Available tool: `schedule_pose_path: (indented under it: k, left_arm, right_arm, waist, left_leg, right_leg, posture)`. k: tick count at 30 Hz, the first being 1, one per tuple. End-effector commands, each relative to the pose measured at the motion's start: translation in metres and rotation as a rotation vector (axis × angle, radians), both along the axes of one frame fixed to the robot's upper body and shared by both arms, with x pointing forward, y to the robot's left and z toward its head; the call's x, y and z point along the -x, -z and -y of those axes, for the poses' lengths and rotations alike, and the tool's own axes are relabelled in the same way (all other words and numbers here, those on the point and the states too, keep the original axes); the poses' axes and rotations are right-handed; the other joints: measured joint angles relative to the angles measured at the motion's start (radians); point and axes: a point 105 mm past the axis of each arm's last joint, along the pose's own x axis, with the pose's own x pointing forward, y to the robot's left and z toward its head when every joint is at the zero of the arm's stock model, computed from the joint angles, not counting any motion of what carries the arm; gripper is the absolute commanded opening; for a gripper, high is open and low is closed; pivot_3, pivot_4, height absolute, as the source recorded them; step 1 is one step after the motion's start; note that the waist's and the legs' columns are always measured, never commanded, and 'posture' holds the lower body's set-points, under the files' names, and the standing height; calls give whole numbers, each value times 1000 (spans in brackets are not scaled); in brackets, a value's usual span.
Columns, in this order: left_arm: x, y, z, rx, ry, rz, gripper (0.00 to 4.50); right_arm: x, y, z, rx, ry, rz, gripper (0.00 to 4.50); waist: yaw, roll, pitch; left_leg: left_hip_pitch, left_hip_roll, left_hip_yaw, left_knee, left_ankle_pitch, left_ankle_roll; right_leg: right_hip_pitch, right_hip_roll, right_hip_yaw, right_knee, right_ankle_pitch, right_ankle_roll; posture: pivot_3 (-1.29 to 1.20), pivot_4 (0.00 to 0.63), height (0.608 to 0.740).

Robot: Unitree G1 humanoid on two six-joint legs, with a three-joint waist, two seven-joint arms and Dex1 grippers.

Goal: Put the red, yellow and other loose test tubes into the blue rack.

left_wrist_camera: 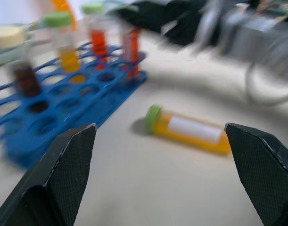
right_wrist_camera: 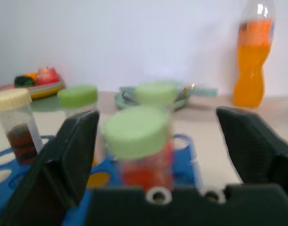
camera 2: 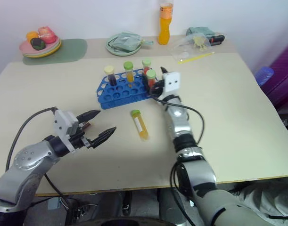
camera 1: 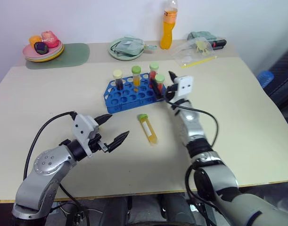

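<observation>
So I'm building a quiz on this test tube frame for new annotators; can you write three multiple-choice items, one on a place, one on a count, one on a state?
1. Where is the loose yellow test tube?
A. Lying on the table in front of the blue rack
B. Standing in the rack
C. On the green plate

2. How many tubes stand in the blue rack?
A. Two
B. Four
C. Six

3. What is the state of the right end effector?
A. Shut on a tube
B. Open, with the red test tube between its fingers
C. Shut and empty

Answers:
1 A: it lies flat on the table, green cap toward the rack.
2 B: four capped tubes are upright.
3 B: the right wrist view shows the fingers spread either side of the red test tube, seated in the rack.
</observation>
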Motion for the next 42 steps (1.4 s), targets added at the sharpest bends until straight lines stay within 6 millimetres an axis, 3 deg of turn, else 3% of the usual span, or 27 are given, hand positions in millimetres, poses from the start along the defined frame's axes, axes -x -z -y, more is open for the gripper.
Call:
schedule_pose_path:
  k: [1, 5, 8, 11, 16, 21, 25, 29, 37, 39, 42]
  left_arm:
    - [2, -11, -22, -36, -52, 52, 4500]
    - [1, -3, -42, -103, -51, 15, 4500]
    - [-1, 6, -49, -155, -5, -14, 4500]
    - [0, 9, -45, -171, 78, -31, 4500]
    - [10, 19, -38, -158, 201, -92, 4500]
    - [20, 40, -45, -171, 237, -150, 4500]
    - [20, 41, -43, -159, 232, -134, 4500]
    - [22, 42, -38, -134, 223, -123, 4500]
    - [27, 43, -33, -127, 221, -123, 4500]
    - [28, 43, -33, -127, 219, -123, 4500]
    - [30, 43, -33, -127, 216, -124, 4500]
  right_arm:
    - [26, -16, 9, 156, -123, -160, 4470]
    - [67, 4, 20, 397, -188, -488, 4470]
    - [89, 3, 5, 428, -255, -673, 4470]
    - [98, -1, -18, 413, -307, -806, 4470]
    - [89, 8, -42, 427, -313, -899, 4470]
    - [76, 25, -65, 429, -242, -1034, 4470]
    - [69, 40, -68, 410, -130, -1145, 4470]
    - [68, 40, -78, 391, -100, -1200, 4470]
    - [71, 51, -70, 422, 24, -1255, 4470]
    - [72, 49, -70, 428, 24, -1254, 3678]
    - [74, 41, -76, 407, 0, -1239, 2106]
  waist:
    - [6, 0, 0]
    - [6, 1, 0]
    - [2, 1, 0]
    - [-2, 1, 0]
    - [10, -1, -1]
    - [2, 0, -1]
    - [-2, 0, -1]
    - [-3, 0, -1]
    - [-21, 0, -1]
    - [-22, 0, -1]
    - [-23, 0, -1]
  left_leg:
    - [0, 0, 0, 0, 0, 0]
    - [1, 3, 0, 0, 0, 0]
    - [2, 5, 1, 0, 0, 0]
    - [2, 6, 1, 0, 0, 0]
    - [0, 4, 1, 0, 0, 0]
    - [0, 1, 2, -1, -1, 1]
    - [-1, 2, 1, -2, 0, 1]
    - [-1, 1, 2, -2, 0, 1]
    - [-1, 1, 1, -2, 0, 1]
    - [-1, 2, 1, -2, -1, 1]
    - [-1, 3, 1, -2, -1, 1]
  right_leg:
    - [0, 0, 0, 0, 0, 0]
    - [0, 0, 0, 0, -3, -5]
    - [1, 2, 0, 0, -3, -6]
    - [0, 3, 0, 1, -3, -6]
    - [1, 0, -2, -2, -2, -4]
    - [-1, -4, -1, -2, -3, -6]
    - [-2, -4, -1, -1, -2, -4]
    - [-2, -5, -1, -1, -1, -3]
    - [-2, -4, -2, -1, -1, -3]
    - [-2, -3, -2, -1, -1, -3]
    - [-2, 0, -2, -1, -1, -3]
  posture:
    - [0, 150, 729]
    - [0, 150, 729]
    - [0, 150, 729]
    - [0, 150, 729]
    - [0, 150, 729]
    - [0, 150, 729]
    - [0, 150, 729]
    - [0, 150, 729]
    - [0, 150, 729]
    - [0, 150, 729]
    - [0, 150, 729]
